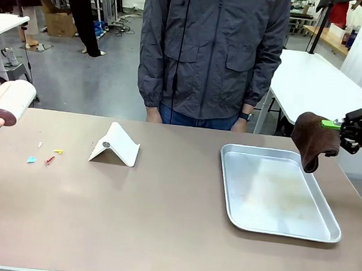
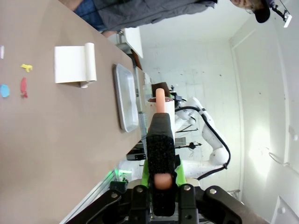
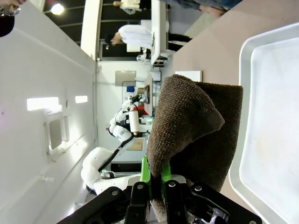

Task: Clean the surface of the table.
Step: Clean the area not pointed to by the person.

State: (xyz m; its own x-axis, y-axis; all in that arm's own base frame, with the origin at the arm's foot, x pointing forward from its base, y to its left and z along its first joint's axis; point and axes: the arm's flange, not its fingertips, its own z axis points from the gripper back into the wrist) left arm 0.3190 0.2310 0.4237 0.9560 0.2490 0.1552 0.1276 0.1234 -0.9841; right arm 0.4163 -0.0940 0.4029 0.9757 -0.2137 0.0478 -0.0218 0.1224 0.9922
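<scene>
Right gripper (image 1: pixel 333 125) clamps a brown cloth (image 1: pixel 314 140) by the tray's (image 1: pixel 270 196) corner. Left gripper (image 2: pixel 161 183) pinches what looks like a lint roller (image 1: pixel 12 101), half cut off. Table (image 1: pixel 161 225) spans foreground, scraps (image 1: pixel 44 158) at left.

Your worktop (image 1: pixel 160 234) is matte brownish-tan with a thin pale edge. Toward nine o'clock lie a light blue scrap (image 1: pixel 32 159), a red scrap (image 1: pixel 49 160) and a yellow scrap (image 1: pixel 58 151). The folded stand (image 1: pixel 116 148) is plain white with a small grey dot. At three o'clock the tray (image 1: pixel 286 234) is shiny silver, faintly tan-stained inside. Your right pincer (image 1: pixel 338 126), black with bright green pads, grips a dark brown cloth (image 1: pixel 315 141) of looped weave. Your left pincer (image 2: pixel 161 181), coloured alike, grips a lint roller (image 1: pixel 11 100): white roll, pale pink handle. The person's jacket (image 1: pixel 213 44) is dark grey.
</scene>
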